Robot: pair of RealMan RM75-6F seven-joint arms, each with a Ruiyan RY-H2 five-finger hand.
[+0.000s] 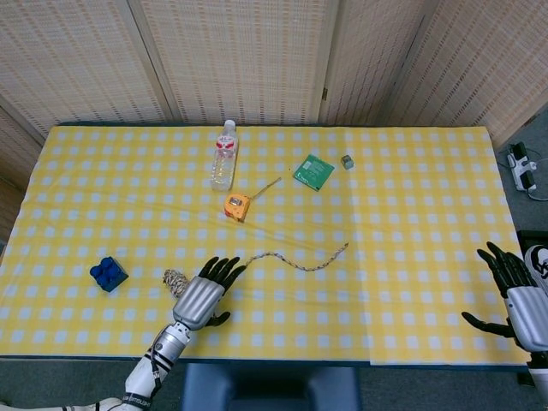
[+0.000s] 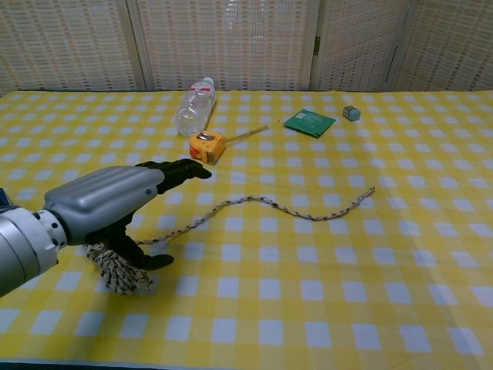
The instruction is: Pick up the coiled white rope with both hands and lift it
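Note:
The coiled white speckled rope lies near the table's front left, and its loose tail snakes right toward the middle. My left hand hovers over the right part of the coil with its fingers stretched out and apart, holding nothing. In the chest view the left hand covers most of the coil, and its thumb reaches down beside the coil. The tail runs right from there. My right hand is far off at the table's right edge, fingers spread and empty. The chest view does not show it.
A clear water bottle lies at the back, with an orange tape measure in front of it. A green card and a small cube sit further right. A blue block is left of the coil.

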